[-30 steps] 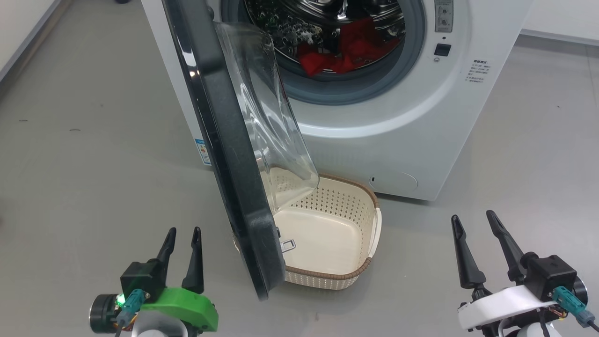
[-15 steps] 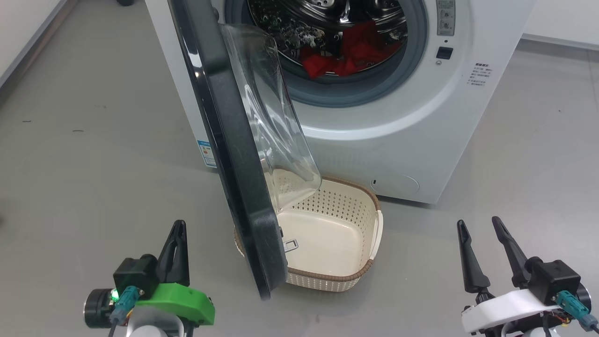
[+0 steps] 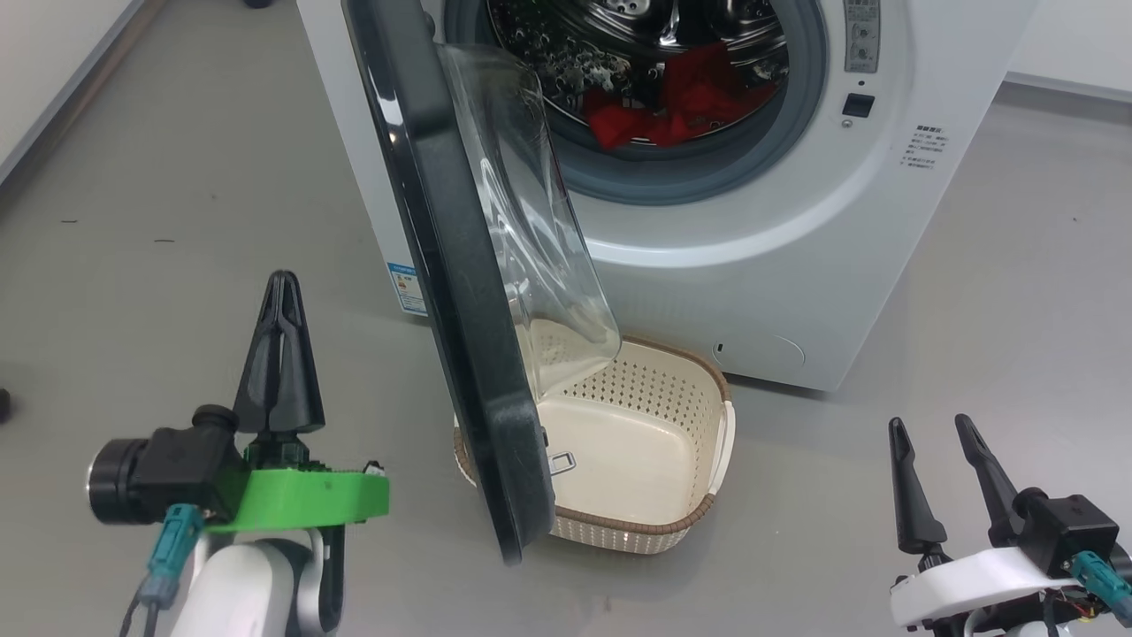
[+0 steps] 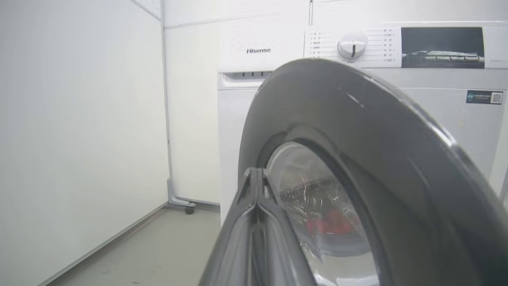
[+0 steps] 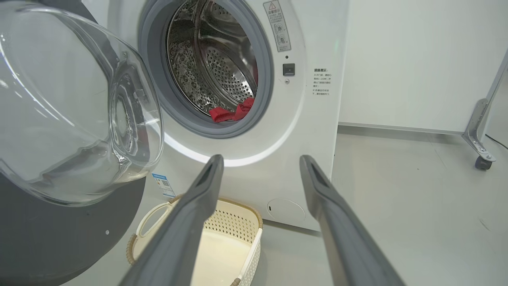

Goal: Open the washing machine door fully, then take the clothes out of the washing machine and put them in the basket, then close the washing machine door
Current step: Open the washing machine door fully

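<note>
You are looking at the washing machine [image 3: 778, 257], a smooth white front-loader with a perforated steel drum [image 3: 637, 35] and a grey rubber seal [image 3: 690, 181]. The washing machine door [image 3: 451, 292], glossy black around a bulging clear glass bowl [image 3: 531, 230], is standing part-open, angled out from the machine's left edge. The clothes [image 3: 685, 102], crumpled red fabric, are lying inside the machine at the drum's lower lip. The basket [image 3: 619, 524], cream perforated plastic with a brown woven-look rim, is sitting just in front of the machine, partly under the door.

The left wrist view is giving you the machine's round dial [image 4: 352, 44] and the door's outer face. The right wrist view is giving you the warning label [image 5: 276, 24] beside the drum opening.

Your left gripper [image 3: 281, 281] is now pinched fully together and holding nothing. A second ago its fingers were apart, and it is now reaching higher, nearer the door. Your right gripper [image 3: 930, 423] is standing wide apart and empty, in front of the machine's right side.
</note>
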`<state>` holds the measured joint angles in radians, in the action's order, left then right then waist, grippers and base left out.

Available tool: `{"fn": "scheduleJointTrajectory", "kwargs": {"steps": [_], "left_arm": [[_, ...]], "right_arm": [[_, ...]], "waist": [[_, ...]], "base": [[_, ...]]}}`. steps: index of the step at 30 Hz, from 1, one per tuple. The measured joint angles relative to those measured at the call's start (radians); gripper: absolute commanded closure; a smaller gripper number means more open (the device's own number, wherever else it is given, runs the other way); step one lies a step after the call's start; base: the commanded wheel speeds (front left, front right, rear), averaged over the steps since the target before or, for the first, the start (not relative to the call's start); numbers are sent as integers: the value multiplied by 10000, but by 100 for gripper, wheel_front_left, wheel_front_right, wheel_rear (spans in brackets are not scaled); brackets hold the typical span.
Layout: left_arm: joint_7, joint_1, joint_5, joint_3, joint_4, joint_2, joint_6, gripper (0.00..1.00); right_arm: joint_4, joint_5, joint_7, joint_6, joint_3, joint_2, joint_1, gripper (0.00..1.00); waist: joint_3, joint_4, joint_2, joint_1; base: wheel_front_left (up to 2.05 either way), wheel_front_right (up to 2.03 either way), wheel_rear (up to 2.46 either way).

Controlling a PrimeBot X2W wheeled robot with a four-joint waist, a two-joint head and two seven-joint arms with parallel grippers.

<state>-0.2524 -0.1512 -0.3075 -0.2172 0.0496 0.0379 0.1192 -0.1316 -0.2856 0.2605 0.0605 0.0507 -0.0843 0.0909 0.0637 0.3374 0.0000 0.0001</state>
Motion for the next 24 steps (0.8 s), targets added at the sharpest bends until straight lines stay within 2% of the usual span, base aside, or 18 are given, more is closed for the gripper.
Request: {"fn": "scheduleJointTrajectory", "kwargs": {"steps": [8,14,18,24], "left_arm": [[-54,-268,205,-259,1990,0,0,100],[-56,-279,215,-1026,3022,8,-33,100],[-56,-242,201,-1655,3338,21,-326,100],[157,195,-236,-3187,3352,54,-1078,100]], "right_arm": [[-44,167,0,104,-90,104,1,0],[-56,257,0,203,-94,176,1,0],[-144,293,0,265,-75,217,0,0],[-217,328,0,309,-81,263,2,0]], "waist": [[-108,144,0,0],[-178,169,0,0],[-237,144,0,0],[-326,39,0,0]], "base": [[0,0,0],[0,0,0],[0,0,0],[0,0,0]]}}
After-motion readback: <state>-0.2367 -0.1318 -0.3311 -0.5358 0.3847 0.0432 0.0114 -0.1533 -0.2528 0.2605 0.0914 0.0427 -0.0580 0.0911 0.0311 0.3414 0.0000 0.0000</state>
